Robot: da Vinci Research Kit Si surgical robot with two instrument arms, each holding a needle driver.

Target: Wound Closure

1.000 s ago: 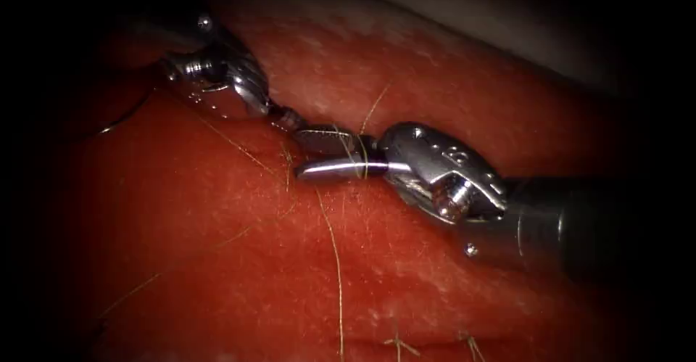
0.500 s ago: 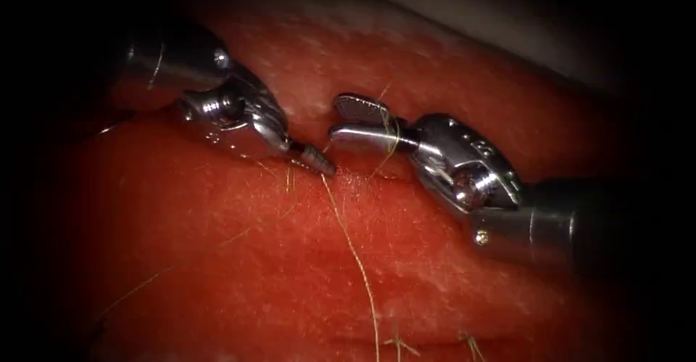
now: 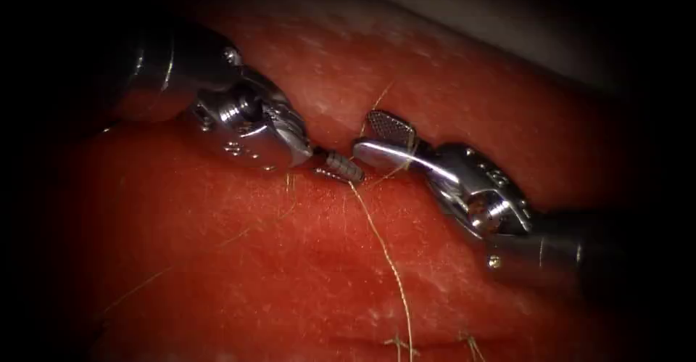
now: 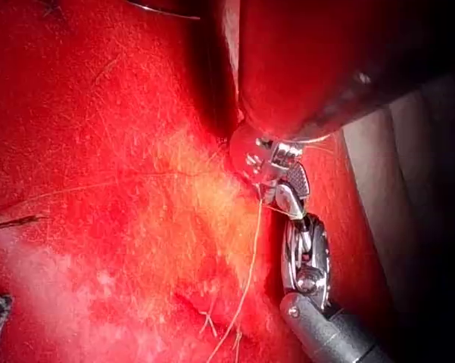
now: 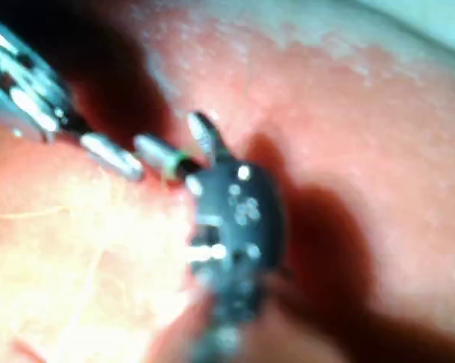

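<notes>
**Operator:** Since the picture of a second ago, my left gripper (image 3: pixel 344 170) has travelled rightward and down. Its jaws are together on the thread (image 3: pixel 384 253), which leaves their tip and runs down across the tissue (image 3: pixel 217 260). My right gripper (image 3: pixel 366 136) stands just beside it with its jaws apart, clamped on nothing, and turns of thread lie round them.

**Inspector:** What differs from the earlier frame?

**Operator:** A second ago the right gripper sat lower and further left, its jaws nearly level, and the long strand hung from it. The left tip was tucked against it from above. Half a second ago the strand already started at the left tip. I judge that the thread has been taken up by the left tool while the wraps remained on the right one.

**Inspector:** And the needle?

**Operator:** Neither tool holds it. In the left wrist view a thin dark curve (image 4: pixel 166 10) lies on the tissue well apart from both tools. I take it for the needle, but cannot tell whether it is in the tissue.
</notes>
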